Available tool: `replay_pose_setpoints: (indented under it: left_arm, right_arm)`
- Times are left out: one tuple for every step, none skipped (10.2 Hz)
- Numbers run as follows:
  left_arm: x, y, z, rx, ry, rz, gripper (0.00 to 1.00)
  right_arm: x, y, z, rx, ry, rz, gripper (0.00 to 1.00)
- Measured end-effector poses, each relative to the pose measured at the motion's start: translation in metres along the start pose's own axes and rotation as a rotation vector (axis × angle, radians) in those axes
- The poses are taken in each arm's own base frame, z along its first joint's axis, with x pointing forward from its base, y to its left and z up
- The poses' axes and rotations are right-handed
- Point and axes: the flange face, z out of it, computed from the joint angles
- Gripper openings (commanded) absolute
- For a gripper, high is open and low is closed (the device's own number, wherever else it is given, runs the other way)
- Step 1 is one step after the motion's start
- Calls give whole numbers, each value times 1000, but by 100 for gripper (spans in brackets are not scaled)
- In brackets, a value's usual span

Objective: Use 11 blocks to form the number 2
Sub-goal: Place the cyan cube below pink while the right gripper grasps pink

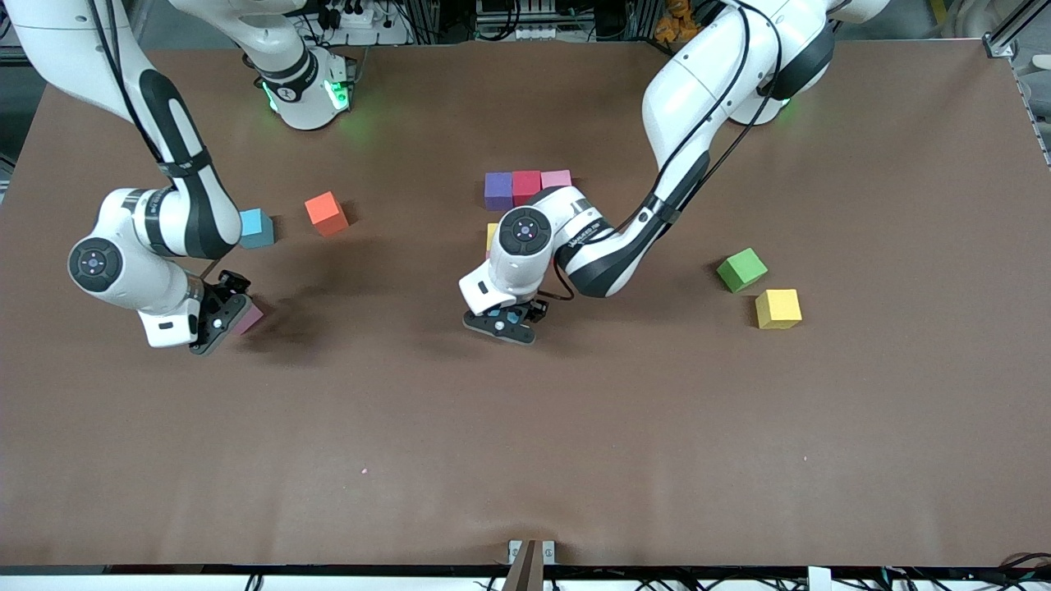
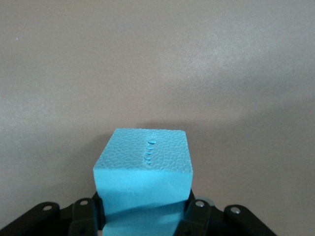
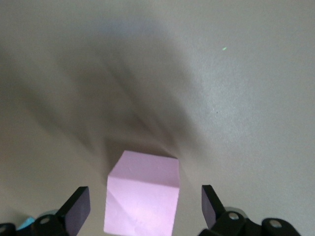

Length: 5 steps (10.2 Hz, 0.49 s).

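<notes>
Soft foam dents under grip: the left gripper (image 2: 147, 216) has its fingers clamped on a light blue block (image 2: 143, 169) over the counter (image 1: 575, 427), near the purple-red-pink row (image 1: 526, 187); the right gripper (image 3: 145, 209), fingers apart, straddles a pink block (image 3: 142, 196), best pinched on flat sides

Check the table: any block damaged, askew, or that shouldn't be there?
The light blue cube clamped in the left gripper has a short row of small dents on one face. A green cube sits near a yellow cube, turned at an angle. Nothing spilled.
</notes>
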Motion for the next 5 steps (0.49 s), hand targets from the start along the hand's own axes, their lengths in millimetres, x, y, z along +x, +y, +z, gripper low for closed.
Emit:
replay_pose_setpoints:
  left_arm:
    - [-1, 1, 0, -9, -7, -39, 0]
    - [-2, 3, 0, -25, -20, -70, 0]
    - [-2, 4, 0, -42, -35, -101, 0]
    - [-1, 2, 1, -48, -42, -128, 0]
    - [0, 0, 2, -48, -45, -153, 0]
  right_arm:
    - [-9, 3, -1, 10, -3, -11, 100]
    - [-18, 6, -4, 20, -5, -12, 100]
    - [-24, 7, -7, 30, -8, -9, 100]
    - [-26, 7, -11, 36, -10, -6, 100]
    - [-26, 6, -13, 39, -10, -8, 100]
